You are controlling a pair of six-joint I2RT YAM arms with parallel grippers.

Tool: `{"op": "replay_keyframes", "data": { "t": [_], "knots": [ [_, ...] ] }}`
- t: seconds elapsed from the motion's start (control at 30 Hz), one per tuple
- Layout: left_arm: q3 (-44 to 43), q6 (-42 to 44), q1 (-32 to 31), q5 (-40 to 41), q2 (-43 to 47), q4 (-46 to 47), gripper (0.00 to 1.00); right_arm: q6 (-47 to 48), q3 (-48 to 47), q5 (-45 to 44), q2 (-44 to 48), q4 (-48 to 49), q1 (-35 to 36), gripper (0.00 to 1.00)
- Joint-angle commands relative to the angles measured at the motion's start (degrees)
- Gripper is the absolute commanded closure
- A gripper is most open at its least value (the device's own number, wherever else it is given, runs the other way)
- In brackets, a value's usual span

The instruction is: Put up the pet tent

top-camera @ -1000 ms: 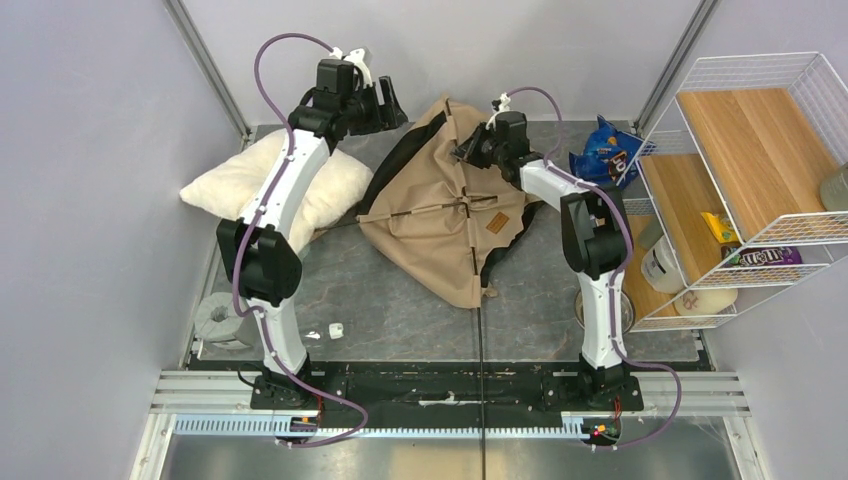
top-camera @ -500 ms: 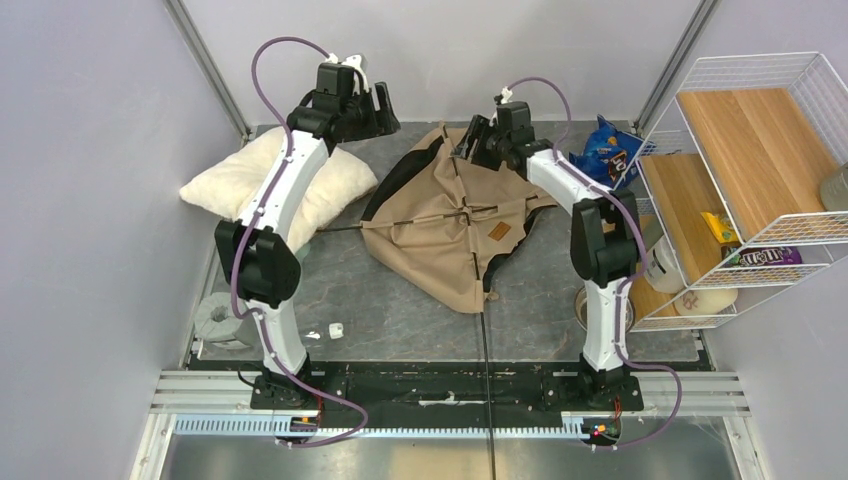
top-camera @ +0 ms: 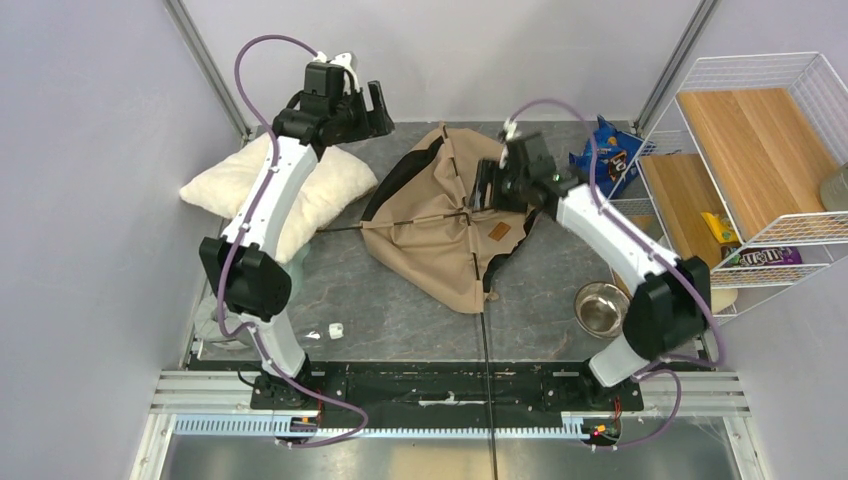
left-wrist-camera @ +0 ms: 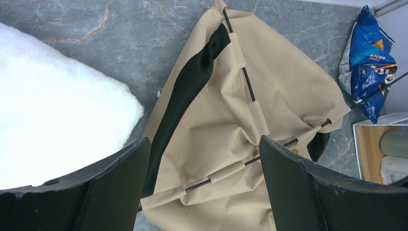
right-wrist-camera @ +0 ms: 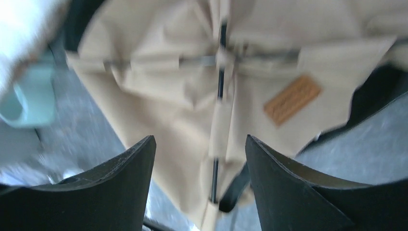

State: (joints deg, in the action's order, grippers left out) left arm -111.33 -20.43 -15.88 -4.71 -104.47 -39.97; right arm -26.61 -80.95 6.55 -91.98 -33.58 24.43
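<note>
The pet tent (top-camera: 445, 230) lies slumped in the middle of the table, tan fabric with thin black crossed poles, a black lining edge and a brown label patch (top-camera: 497, 230). It fills the left wrist view (left-wrist-camera: 240, 125) and the right wrist view (right-wrist-camera: 211, 91), where the label patch (right-wrist-camera: 292, 99) shows too. My left gripper (top-camera: 368, 108) hangs open at the back left, above the table and clear of the tent. My right gripper (top-camera: 487, 185) hovers open over the tent's upper right part, with nothing between its fingers.
A fluffy white pillow (top-camera: 262, 185) lies left of the tent. A blue snack bag (top-camera: 607, 152) sits at the back right beside a wire shelf rack (top-camera: 740, 180). A metal bowl (top-camera: 600, 308) stands front right, a grey roll (top-camera: 220, 318) and a small white piece (top-camera: 336, 328) front left.
The right gripper opened, let go of the tent's raised top and swung forward over it. The tent sank flatter. The left gripper opened wider and drew back left.
</note>
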Motion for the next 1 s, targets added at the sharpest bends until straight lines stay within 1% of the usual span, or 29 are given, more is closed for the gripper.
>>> {"op": "replay_keyframes", "data": {
  "t": [0.0, 0.13, 0.2, 0.3, 0.43, 0.53, 0.63, 0.73, 0.83, 0.97],
  "knots": [
    [2.14, -1.88, -0.12, 1.94, 5.69, -0.08, 0.10, 1.48, 13.61, 0.87, 9.52, -5.78, 6.71, 0.25],
    [4.95, -2.60, -0.12, 1.86, 8.10, -0.02, 0.11, -3.22, 26.09, 2.54, 21.32, -3.33, 11.79, 0.25],
    [6.51, -3.16, -0.07, 1.46, 9.10, 0.15, 0.12, -5.38, 30.14, 2.62, 25.06, -3.53, 13.96, 0.25],
    [10.03, -3.88, -0.12, 0.85, 11.24, 1.22, 0.13, -8.59, 34.96, 2.56, 28.31, -3.63, 17.70, 0.26],
    [14.99, -4.82, -0.12, 0.15, 14.57, 3.58, 0.13, -11.14, 39.25, 2.75, 29.39, -0.73, 22.14, 0.29],
    [17.03, -5.06, -0.11, -0.10, 16.10, 4.19, 0.14, -12.43, 41.05, 2.53, 27.42, 1.63, 24.17, 0.33],
    [18.01, -4.71, -0.12, 0.59, 17.17, 4.19, 0.14, -13.49, 41.82, 0.27, 25.41, 2.52, 25.76, 0.38],
    [18.90, -4.49, -0.11, 1.16, 18.30, 4.20, 0.14, -14.35, 42.18, -0.92, 23.73, 2.94, 26.37, 0.45],
    [19.76, -4.41, -0.12, 1.46, 19.18, 4.19, 0.14, -15.51, 42.83, -0.75, 22.40, 3.60, 26.46, 0.59],
    [20.62, -4.50, -0.09, 1.83, 20.05, 4.19, 0.14, -17.12, 43.98, -0.74, 22.28, 4.14, 26.54, 0.73]
  ]
}}
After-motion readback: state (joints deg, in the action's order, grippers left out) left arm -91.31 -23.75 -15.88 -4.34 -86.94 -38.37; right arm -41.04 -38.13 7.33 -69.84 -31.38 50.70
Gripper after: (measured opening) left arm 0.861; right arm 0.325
